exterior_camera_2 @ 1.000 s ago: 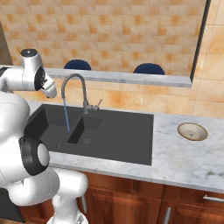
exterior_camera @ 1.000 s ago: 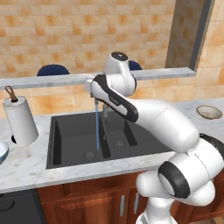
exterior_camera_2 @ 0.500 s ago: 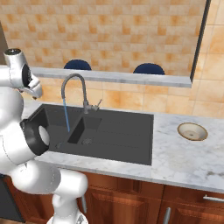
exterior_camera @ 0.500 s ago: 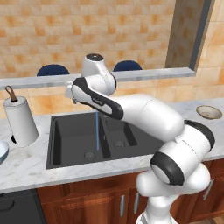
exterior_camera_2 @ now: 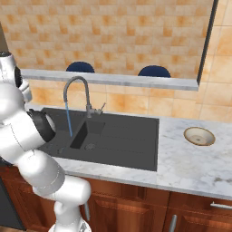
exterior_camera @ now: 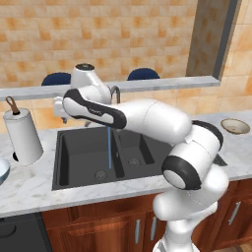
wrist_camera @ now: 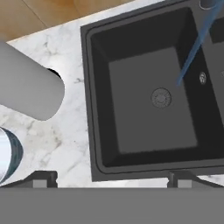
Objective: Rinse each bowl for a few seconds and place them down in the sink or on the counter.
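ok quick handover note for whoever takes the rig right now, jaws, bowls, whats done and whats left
Gripper: jaws open, holding nothing, above the counter's left end beside the sink.
Pale blue bowl: on the counter left of the sink, by the paper towel roll.
Tan bowl: on the counter right of the sink.
Tap: running into the basin.
Done: water on. Left: neither bowl looks rinsed yet; both to pick up, rinse and set down.

The sink (exterior_camera: pixel 81 152) looks matt dark grey, set into a polished marbled stone counter (exterior_camera_2: pixel 199 163). Below the counter, the cabinets (exterior_camera_2: pixel 136 204) are glossy reddish wood; the tap (exterior_camera_2: pixel 74 97) brushed metal.
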